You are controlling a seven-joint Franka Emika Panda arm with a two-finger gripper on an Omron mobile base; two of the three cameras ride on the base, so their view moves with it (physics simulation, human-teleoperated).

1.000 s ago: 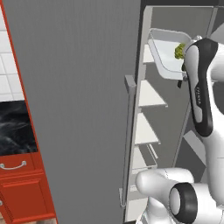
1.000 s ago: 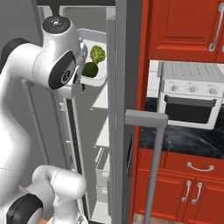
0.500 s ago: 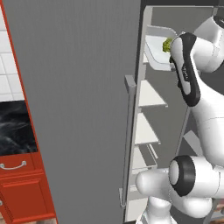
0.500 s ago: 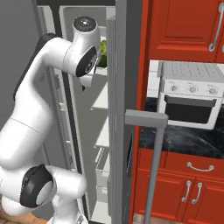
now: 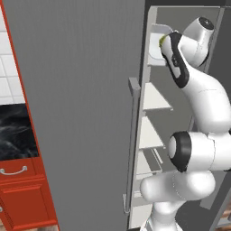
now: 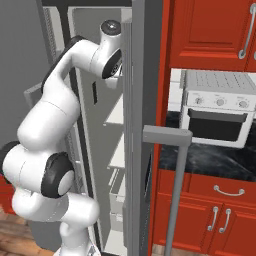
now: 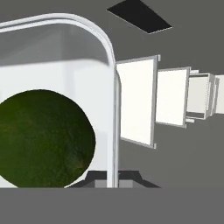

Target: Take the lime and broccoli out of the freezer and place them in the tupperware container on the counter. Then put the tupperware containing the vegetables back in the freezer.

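My gripper point(image 7: 113, 179) is shut on the rim of the tupperware container point(image 7: 112, 57), with the thin white edge running between its two dark tips. The smooth dark-green lime point(image 7: 43, 138) lies inside the tray, close to the hand. From the left base view the tupperware container point(image 5: 154, 47) sits high inside the open freezer point(image 5: 180, 18), level with the top shelf, mostly behind my forearm. A yellow-green sliver at its edge is the broccoli point(image 5: 161, 41). In the right base view my wrist point(image 6: 114, 62) reaches into the top of the freezer behind the door edge.
The ridged grey freezer door point(image 5: 81, 113) with its bar handle point(image 5: 133, 135) stands open to the left. Several white shelves point(image 5: 155, 97) step down below the tray. A black counter point(image 6: 210, 160) on red cabinets carries a toaster oven point(image 6: 215, 115) on the right.
The arm has swung up and deeper into the freezer, carrying the tray with it. The tray has gone behind the door edge in the right base view.
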